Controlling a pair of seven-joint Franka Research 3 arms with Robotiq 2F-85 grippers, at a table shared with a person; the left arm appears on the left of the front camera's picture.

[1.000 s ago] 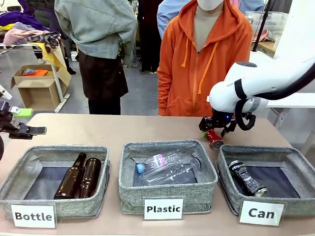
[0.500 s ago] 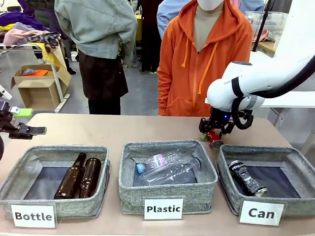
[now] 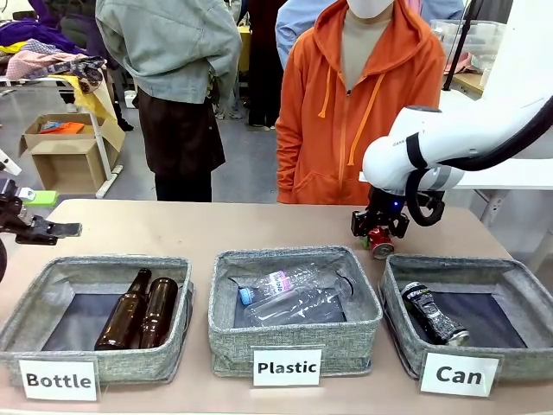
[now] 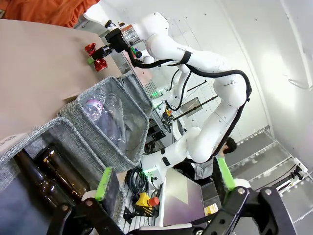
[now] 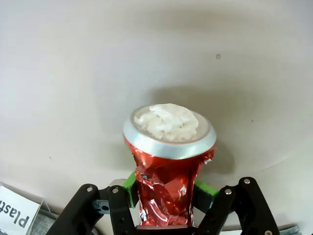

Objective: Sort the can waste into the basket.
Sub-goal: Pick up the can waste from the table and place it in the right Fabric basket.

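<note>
You are at the pick-up of the second can. The black can (image 3: 435, 313) already lies in the Can basket (image 3: 518, 281), on its side, its long axis running from the far-left corner toward the near wall. The red can (image 3: 378, 242) is on the table (image 3: 216, 229) just behind that basket's far-left corner, and the right gripper (image 3: 378, 236) is down over it.

In the right wrist view the green pads (image 5: 129, 182) press both sides of the crumpled red can (image 5: 166, 183), so the jaws look clamped on its waist (the dents suggest it will give a little more). Its long axis runs level across the fingers, silver end (image 5: 169, 132) pointing toward you.

Next you need a lift clear of the table, then a short carry toward yourself over the basket rim before letting go.

The left gripper (image 4: 164, 182) waits off to the side, jaws wide apart, holding nothing.
</note>
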